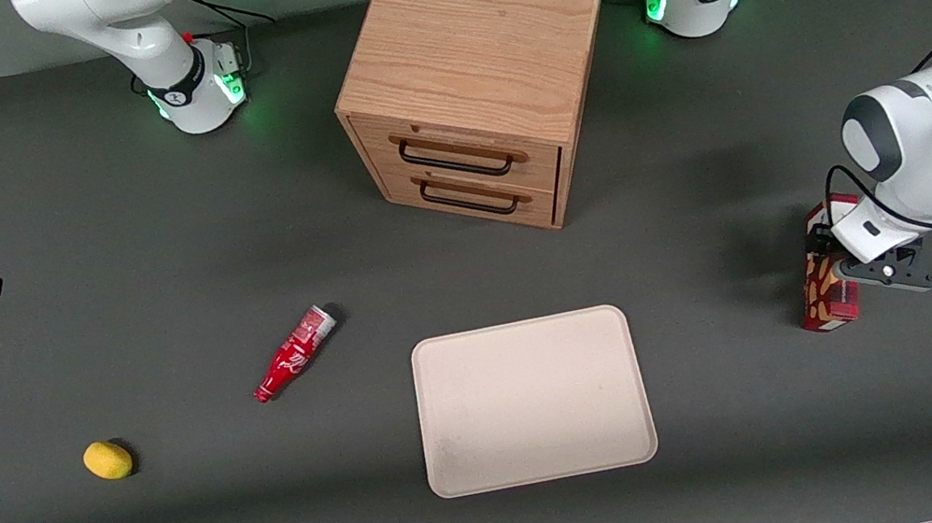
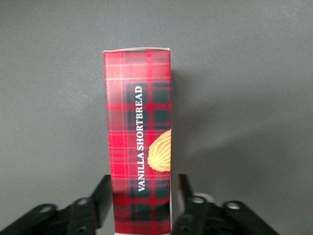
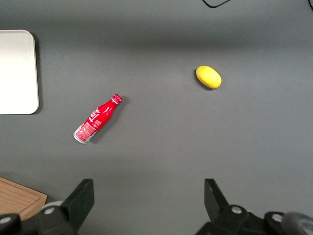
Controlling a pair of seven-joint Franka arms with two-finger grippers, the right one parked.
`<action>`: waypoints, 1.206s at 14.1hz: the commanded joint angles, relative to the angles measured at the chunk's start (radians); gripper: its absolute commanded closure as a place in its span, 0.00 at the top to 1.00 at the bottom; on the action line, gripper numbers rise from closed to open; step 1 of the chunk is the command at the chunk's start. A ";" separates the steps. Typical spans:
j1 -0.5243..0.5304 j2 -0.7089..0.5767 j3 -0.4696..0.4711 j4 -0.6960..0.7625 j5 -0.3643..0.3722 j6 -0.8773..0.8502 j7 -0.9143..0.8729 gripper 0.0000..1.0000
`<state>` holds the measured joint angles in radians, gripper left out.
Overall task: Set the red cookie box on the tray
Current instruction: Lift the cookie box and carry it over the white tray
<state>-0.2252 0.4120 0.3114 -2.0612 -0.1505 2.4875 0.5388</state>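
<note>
- the red cookie box is found standing on its long narrow side on the tabletop near the edge at the working arm's end, well apart from the tray.
- the gripper is lowered over the box's middle; in the left wrist view one finger is seen on each long side, with a little daylight on at least one side, so the fingers appear narrowly spread around the box and not yet pressed on it.
- the narrow width is straddled, probably because only that span fits between the fingers.
- the tray is laid bare near the tabletop's front edge, in front of the wooden drawer cabinet.
- a red bottle and a yellow fruit are left toward the parked arm's end, clear of the likely path.
</note>
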 commanded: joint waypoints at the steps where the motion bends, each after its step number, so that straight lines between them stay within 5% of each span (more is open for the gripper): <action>1: 0.000 -0.004 0.002 -0.008 -0.021 0.013 0.026 0.00; 5: -0.006 -0.027 0.002 -0.004 -0.021 -0.015 0.020 0.00; 9: -0.011 -0.111 0.003 0.067 -0.015 -0.236 0.012 0.00; 17: -0.014 -0.136 0.003 0.639 0.082 -1.016 -0.062 0.00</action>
<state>-0.2289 0.2479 0.3132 -1.5539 -0.0860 1.5940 0.5181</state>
